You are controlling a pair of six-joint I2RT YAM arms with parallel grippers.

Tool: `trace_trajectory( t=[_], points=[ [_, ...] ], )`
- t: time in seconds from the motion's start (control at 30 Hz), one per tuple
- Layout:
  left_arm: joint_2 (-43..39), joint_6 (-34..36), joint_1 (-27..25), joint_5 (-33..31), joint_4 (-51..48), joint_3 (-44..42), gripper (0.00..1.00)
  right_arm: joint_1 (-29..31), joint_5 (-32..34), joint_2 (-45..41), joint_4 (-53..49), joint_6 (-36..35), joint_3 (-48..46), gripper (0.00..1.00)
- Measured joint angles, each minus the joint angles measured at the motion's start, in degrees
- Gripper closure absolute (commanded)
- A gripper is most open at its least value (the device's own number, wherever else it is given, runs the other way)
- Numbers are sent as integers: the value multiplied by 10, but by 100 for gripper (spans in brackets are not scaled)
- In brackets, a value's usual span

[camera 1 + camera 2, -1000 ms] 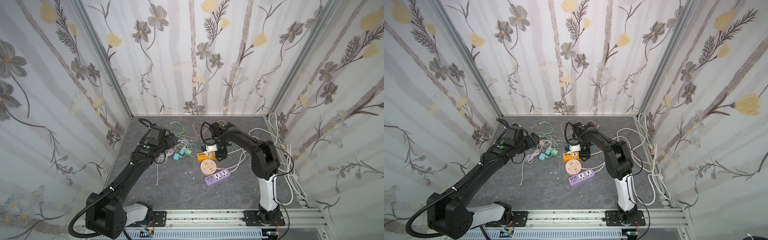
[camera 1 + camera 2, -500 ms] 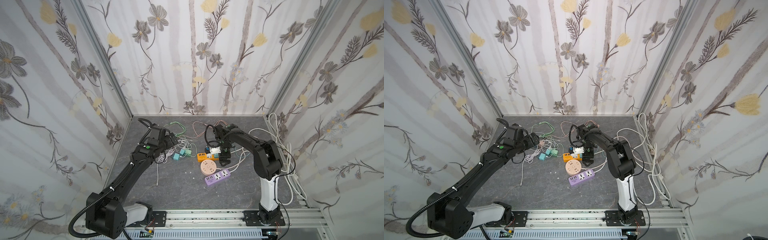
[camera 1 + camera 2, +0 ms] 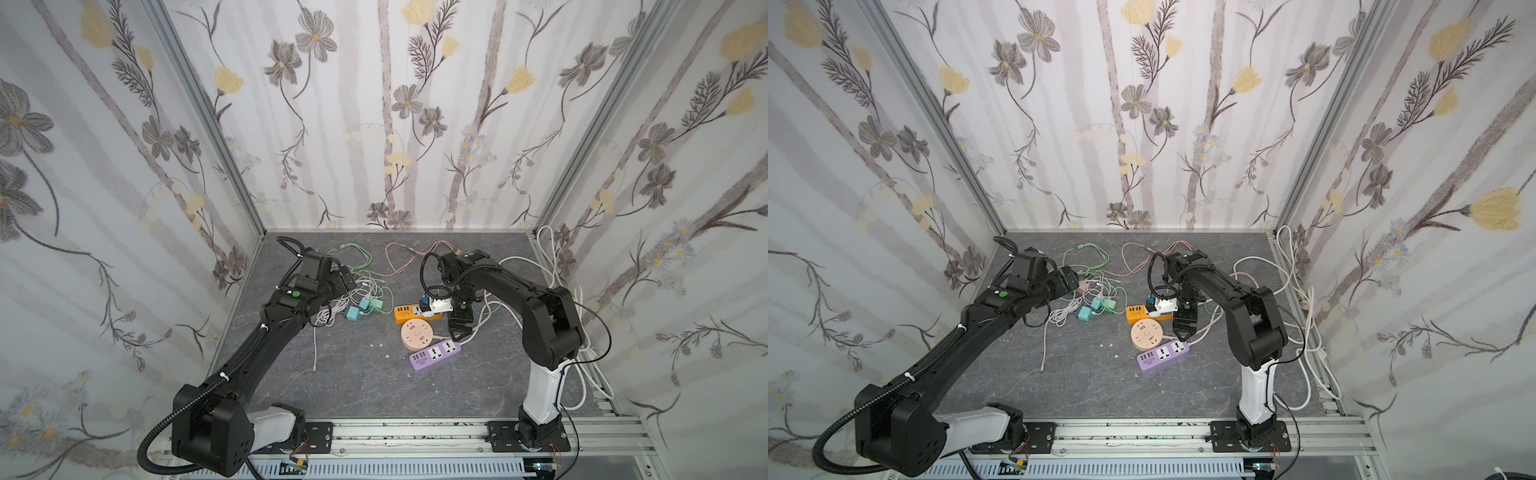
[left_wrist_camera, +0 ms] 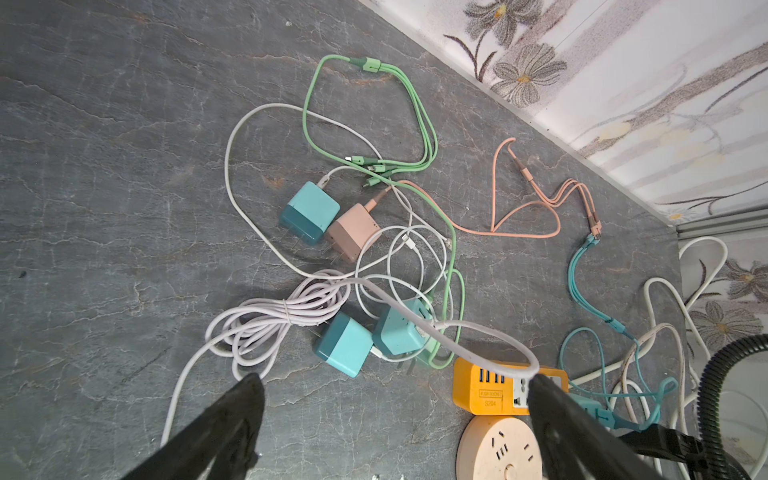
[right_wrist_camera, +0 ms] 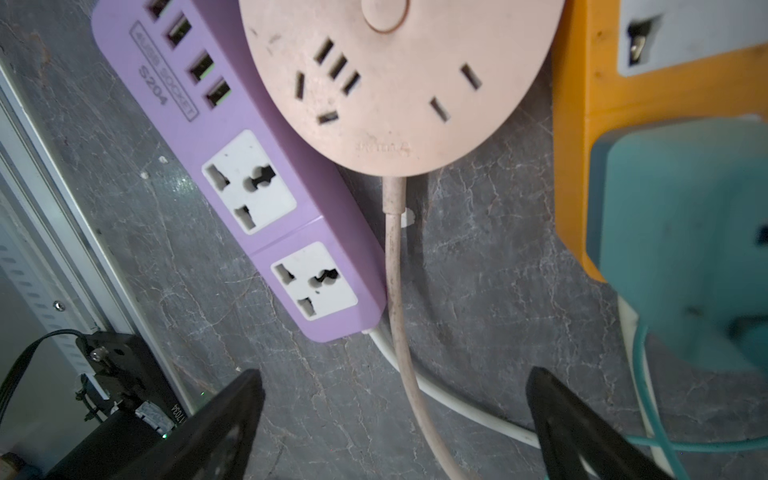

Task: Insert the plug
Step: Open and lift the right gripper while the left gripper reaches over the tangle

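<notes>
Floral walls (image 3: 390, 124); grey tabletop (image 3: 353, 382); front rail (image 3: 415, 432); white specks (image 3: 379, 344), perhaps debris.

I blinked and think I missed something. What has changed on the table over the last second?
The right gripper pulled away from the plug and now sits nearer the purple strip, its jaws open and empty. The plug is left standing in the orange power strip. The left gripper, the teal chargers and the round socket stayed put.
</notes>
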Motion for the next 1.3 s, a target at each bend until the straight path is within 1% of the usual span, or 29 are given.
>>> trace_trajectory(
  t=[0.17, 0.3, 0.4, 0.5, 0.63, 0.73, 0.8, 0.9, 0.97, 1.03, 1.13, 1.23, 1.3],
  points=[
    [14, 8, 0, 0, -14, 3, 0, -8, -16, -19, -15, 2, -5, 3],
    [16, 14, 0, 0, -22, 6, 0, -16, -59, -30, -37, 2, -1, 5],
    [17, 16, 0, 0, -24, 6, 0, -20, -94, -35, -51, 1, 2, 5],
    [17, 17, 0, 0, -25, 6, 0, -23, -120, -60, -53, 1, -3, 4],
    [17, 28, -5, 5, -25, 5, 0, -26, -137, -139, -9, 10, -39, 1],
    [11, 36, -16, 6, -25, -8, 0, -28, -146, -199, 72, 38, -82, 1],
    [7, 46, -26, 6, -25, -21, 0, -29, -148, -238, 144, 74, -121, 1],
    [6, 67, -49, 3, -29, -40, 1, -31, -142, -306, 276, 161, -190, 1],
    [9, 82, -65, -5, -35, -45, 3, -32, -113, -345, 374, 236, -229, 1],
    [23, 99, -80, -13, -35, -49, 5, -33, -69, -377, 468, 320, -262, 1],
    [55, 110, -95, -23, -39, -52, 11, -43, -16, -412, 566, 429, -283, 1],
    [103, 118, -104, -31, -37, -50, 17, -49, 23, -442, 626, 510, -284, 1],
    [131, 116, -107, -35, -32, -45, 22, -49, 35, -462, 663, 545, -292, 1]
  ],
)
